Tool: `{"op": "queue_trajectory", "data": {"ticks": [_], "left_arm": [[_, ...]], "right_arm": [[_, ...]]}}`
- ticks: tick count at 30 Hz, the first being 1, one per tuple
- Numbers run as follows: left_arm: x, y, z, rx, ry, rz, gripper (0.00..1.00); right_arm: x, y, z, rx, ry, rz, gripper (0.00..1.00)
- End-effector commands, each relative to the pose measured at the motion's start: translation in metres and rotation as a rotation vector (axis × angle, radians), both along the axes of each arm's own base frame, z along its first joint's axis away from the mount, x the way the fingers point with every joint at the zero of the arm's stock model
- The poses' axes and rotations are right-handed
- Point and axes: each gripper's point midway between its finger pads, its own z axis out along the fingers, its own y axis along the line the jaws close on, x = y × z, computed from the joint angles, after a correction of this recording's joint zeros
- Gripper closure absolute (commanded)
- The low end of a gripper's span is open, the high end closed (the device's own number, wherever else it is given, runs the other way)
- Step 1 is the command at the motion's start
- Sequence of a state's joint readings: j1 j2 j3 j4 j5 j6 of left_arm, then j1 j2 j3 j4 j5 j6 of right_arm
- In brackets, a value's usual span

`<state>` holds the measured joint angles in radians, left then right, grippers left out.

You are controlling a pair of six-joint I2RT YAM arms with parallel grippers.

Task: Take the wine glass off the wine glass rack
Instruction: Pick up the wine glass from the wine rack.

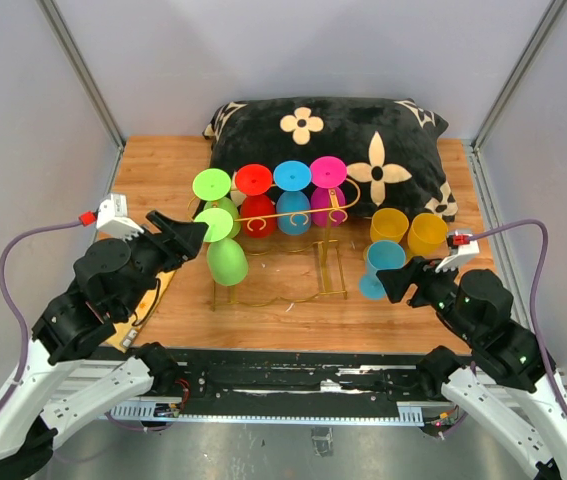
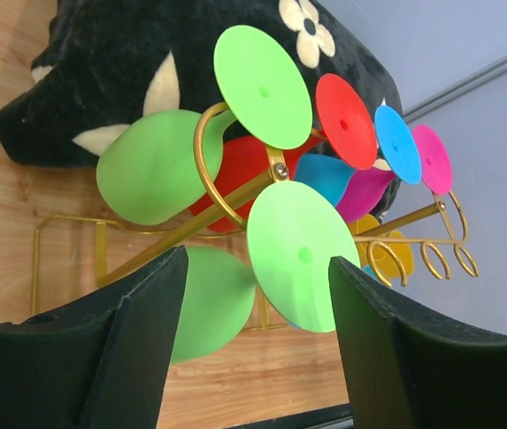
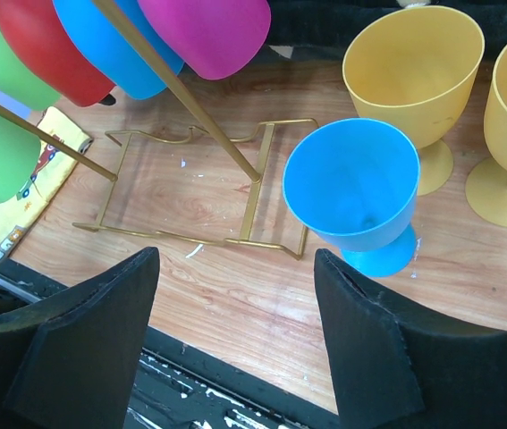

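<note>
Closest to the lens: left gripper (image 2: 255,295), black fingers (image 2: 128,349) spread wide and holding nothing, framing a lime-green plastic wine glass (image 2: 302,255) hung by its foot at the near left end of a thin gold wire wine glass rack (image 3: 257,188). Shows the round foot caught on the rack's rails, bowl hanging beneath, a second green glass (image 2: 262,85) just behind it on the rack. Places right gripper (image 3: 235,268) right of the rack, equally wide open and empty, near an upright blue plastic goblet (image 3: 351,192). Reads as approach, nothing grasped yet. Calls for closing gently on the bowl beneath the rails, then drawing the foot level along them out of the rack's near end. Best avoided: pulling upward or twisting, likely to snag the foot and drag the light frame.
</note>
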<state>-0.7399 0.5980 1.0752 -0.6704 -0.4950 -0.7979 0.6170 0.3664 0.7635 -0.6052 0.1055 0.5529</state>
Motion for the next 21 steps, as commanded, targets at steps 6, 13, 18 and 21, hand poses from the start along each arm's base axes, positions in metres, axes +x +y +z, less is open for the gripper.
{"op": "queue_trajectory", "data": {"ticks": [6,13,18,21], "left_arm": [[0.002,0.0,0.019,-0.101,-0.075,0.012,0.54],[0.006,-0.005,0.016,-0.098,-0.066,0.007,0.57],[0.004,-0.003,0.009,-0.097,-0.048,0.013,0.56],[0.004,-0.001,0.008,-0.095,-0.046,0.021,0.54]], "right_arm": [[-0.005,-0.003,0.02,0.052,-0.033,-0.015,0.29],[-0.006,-0.005,0.026,0.059,-0.042,-0.017,0.29],[-0.006,-0.005,0.026,0.059,-0.042,-0.019,0.29],[-0.006,-0.005,0.025,0.06,-0.04,-0.019,0.29]]}}
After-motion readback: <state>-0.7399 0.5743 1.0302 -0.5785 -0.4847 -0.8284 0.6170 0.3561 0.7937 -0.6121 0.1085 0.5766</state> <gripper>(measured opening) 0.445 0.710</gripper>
